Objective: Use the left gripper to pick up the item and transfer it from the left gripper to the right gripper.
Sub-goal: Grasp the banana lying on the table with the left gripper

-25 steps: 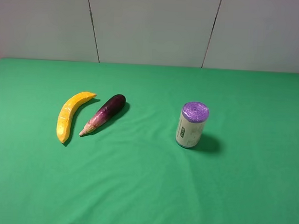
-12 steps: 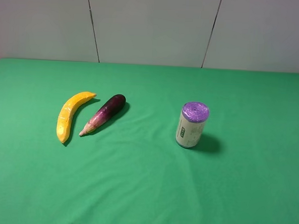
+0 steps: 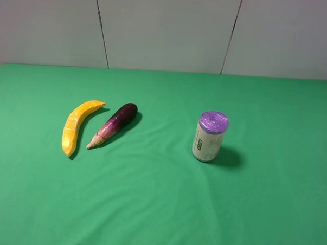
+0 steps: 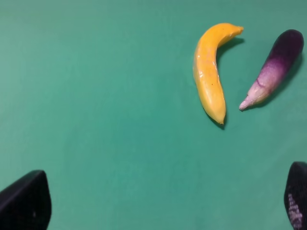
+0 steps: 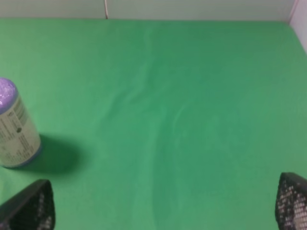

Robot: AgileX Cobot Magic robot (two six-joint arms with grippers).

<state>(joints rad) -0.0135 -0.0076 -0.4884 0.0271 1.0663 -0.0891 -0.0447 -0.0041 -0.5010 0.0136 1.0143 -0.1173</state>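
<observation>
While the banana (image 3: 76, 127) lies flat on the green cloth (image 3: 159, 209) in the left half of the bench, about midway between the far and near edges, no claw touches it; the pickup is judged not yet begun. Its curve bows toward the left edge, and both ends are free. An eggplant (image 3: 113, 124) lies just beside it on the side toward the bench centre. It runs nearly parallel and apart from the banana, with its pale tip toward the near edge. A can (image 3: 210, 136) stands upright in the right half, well apart from both. The left gripper (image 4: 160, 206) shows its two fingers spread wide and empty, above bare cloth, with the banana well ahead of it. The right gripper (image 5: 160, 206) is likewise spread and empty, with the can off to one side of its view. Neither arm appears in the high view. Recommended practice: centre the left claw over the banana and turn it so the fingers close across the narrow width. Lower the inner finger carefully into the slim gap beside the eggplant. Grip somewhat off the middle, leaving one end clear for the right claw.
</observation>
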